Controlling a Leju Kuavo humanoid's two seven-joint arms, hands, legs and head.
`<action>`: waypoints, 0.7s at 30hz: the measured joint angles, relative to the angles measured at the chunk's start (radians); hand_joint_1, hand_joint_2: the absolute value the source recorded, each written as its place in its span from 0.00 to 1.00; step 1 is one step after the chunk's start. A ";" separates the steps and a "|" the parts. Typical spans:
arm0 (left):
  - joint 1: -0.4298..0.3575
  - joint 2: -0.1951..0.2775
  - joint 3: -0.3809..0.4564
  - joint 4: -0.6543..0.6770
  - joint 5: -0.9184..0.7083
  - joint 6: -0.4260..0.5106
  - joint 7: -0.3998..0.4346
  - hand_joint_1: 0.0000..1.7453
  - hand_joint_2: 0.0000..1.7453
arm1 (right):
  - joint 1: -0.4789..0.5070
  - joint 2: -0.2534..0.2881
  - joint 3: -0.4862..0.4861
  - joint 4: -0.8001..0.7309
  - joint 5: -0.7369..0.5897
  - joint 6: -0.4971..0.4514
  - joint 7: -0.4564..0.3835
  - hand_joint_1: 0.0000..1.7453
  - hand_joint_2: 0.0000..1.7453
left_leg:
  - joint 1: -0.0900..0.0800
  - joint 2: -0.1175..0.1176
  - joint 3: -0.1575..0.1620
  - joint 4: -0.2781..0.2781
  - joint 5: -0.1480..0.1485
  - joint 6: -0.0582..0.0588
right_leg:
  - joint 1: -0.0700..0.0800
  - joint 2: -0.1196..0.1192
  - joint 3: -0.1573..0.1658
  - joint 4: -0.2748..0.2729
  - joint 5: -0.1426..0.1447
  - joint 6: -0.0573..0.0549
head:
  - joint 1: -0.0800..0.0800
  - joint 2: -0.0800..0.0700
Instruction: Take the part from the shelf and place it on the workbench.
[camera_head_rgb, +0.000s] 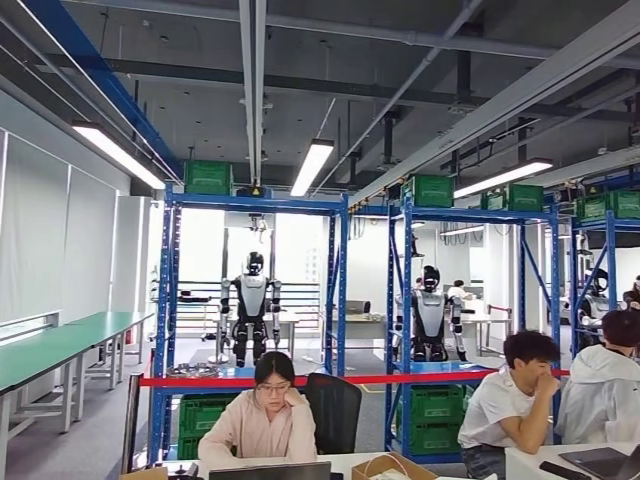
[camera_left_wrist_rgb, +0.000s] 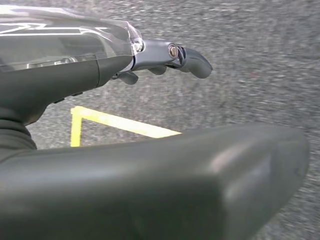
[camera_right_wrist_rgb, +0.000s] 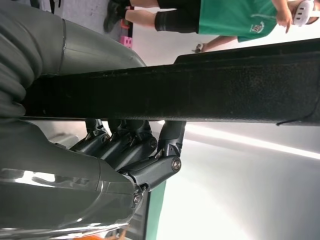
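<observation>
A long black part (camera_right_wrist_rgb: 211, 85) runs across the right wrist view. My right hand (camera_right_wrist_rgb: 124, 145) grips it, with the dark fingers (camera_right_wrist_rgb: 151, 145) curled against one side and the grey thumb (camera_right_wrist_rgb: 94, 50) on the other. My left hand (camera_left_wrist_rgb: 158, 125) hangs over grey floor holding nothing; its thick thumb (camera_left_wrist_rgb: 170, 185) stands apart from the straight fingers (camera_left_wrist_rgb: 188, 60). In the head view, blue shelf racks (camera_head_rgb: 336, 290) stand ahead and a long green workbench (camera_head_rgb: 68, 345) runs along the left wall.
Three people sit at desks close in front, one at a laptop (camera_head_rgb: 268, 410), two at the right (camera_head_rgb: 521, 400). Red tape (camera_head_rgb: 355, 379) spans the racks. Three humanoid robots (camera_head_rgb: 251, 305) stand behind. Green crates (camera_head_rgb: 434, 415) sit low. Yellow floor tape (camera_left_wrist_rgb: 113, 122). A person in green (camera_right_wrist_rgb: 234, 15).
</observation>
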 joint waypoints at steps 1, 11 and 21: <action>-0.001 -0.001 0.000 0.000 -0.003 -0.002 0.013 0.00 1.00 | -0.009 0.002 0.001 0.002 0.001 0.000 0.006 1.00 1.00 | -0.002 0.001 0.009 -0.038 0.023 0.005 | 0.000 0.001 0.001 0.007 -0.008 0.006 | 0.000 0.000; -0.009 -0.020 -0.028 0.001 -0.097 -0.014 0.161 0.00 1.00 | -0.246 0.082 0.021 0.190 0.172 -0.138 0.088 1.00 1.00 | -0.004 0.003 0.017 -0.057 0.014 0.043 | -0.015 -0.003 -0.168 0.309 -0.132 0.048 | 0.000 0.000; -0.009 -0.036 -0.065 0.009 -0.142 -0.006 0.238 0.00 1.00 | -0.487 0.179 -0.078 0.590 0.407 -0.328 0.092 1.00 1.00 | 0.000 -0.001 0.028 -0.073 0.011 0.016 | 0.003 -0.005 -0.065 0.002 0.044 -0.001 | -0.001 0.001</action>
